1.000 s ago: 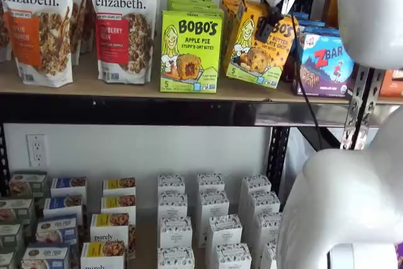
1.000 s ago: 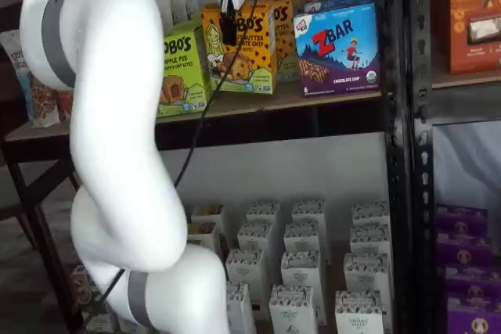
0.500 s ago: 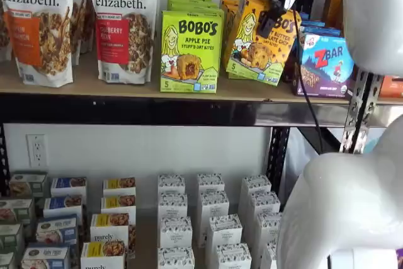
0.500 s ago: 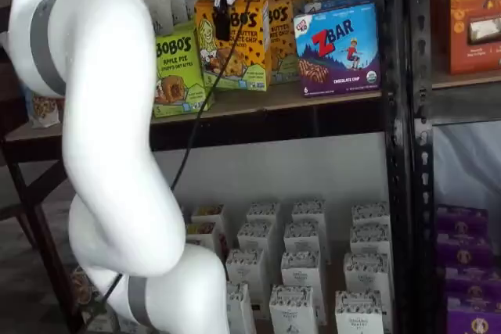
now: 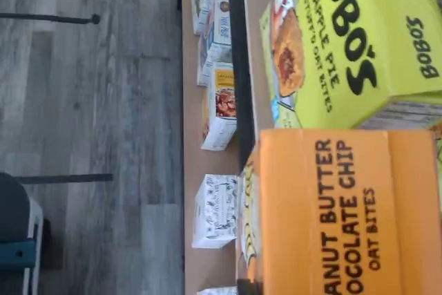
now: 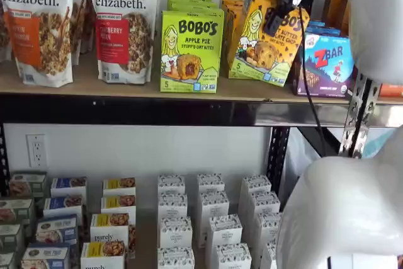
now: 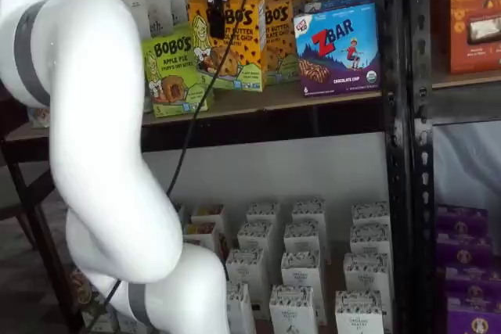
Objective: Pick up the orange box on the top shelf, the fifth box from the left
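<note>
The orange box (image 6: 257, 42) hangs tilted just above the top shelf (image 6: 94, 87), in front of a row of like cartons. My gripper (image 6: 276, 19) comes down from above and is shut on the box's upper edge; its black fingers (image 7: 215, 18) cross the box's face. In both shelf views the orange box (image 7: 239, 44) is still over the top shelf (image 7: 329, 96). The wrist view shows the orange box's top panel (image 5: 331, 212) close up; only a bit of a finger shows there.
A lime-green Apple Pie carton (image 6: 190, 51) stands just left of the held box and a blue ZBAR carton (image 6: 327, 64) just right. Granola bags (image 6: 123, 23) fill the shelf's left. Small white boxes (image 6: 211, 218) line the lower shelf. My white arm (image 7: 94, 154) fills the foreground.
The gripper has risen and drawn outward with the orange box, which has come up off the board and away from the cartons behind it. The arm has swung with it.
</note>
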Action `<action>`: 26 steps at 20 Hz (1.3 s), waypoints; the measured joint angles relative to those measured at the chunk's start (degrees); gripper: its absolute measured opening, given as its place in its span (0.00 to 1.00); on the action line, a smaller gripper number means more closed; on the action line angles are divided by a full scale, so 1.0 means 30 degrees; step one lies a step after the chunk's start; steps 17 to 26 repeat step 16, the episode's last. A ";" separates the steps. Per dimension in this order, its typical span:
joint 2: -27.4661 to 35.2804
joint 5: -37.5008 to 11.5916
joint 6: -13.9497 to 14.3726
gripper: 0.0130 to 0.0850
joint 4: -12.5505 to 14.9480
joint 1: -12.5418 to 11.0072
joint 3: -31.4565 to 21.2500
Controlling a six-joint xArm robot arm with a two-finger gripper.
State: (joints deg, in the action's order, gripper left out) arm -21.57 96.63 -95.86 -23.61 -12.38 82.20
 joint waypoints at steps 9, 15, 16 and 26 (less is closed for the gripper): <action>-0.2065 -0.0151 -0.0413 0.39 -0.0624 -0.0692 -0.1942; -0.3397 -0.0556 -0.0709 0.39 -0.0656 -0.0951 -0.3389; -0.3524 -0.0571 -0.0732 0.39 -0.0635 -0.0963 -0.3520; -0.3524 -0.0571 -0.0732 0.39 -0.0635 -0.0963 -0.3520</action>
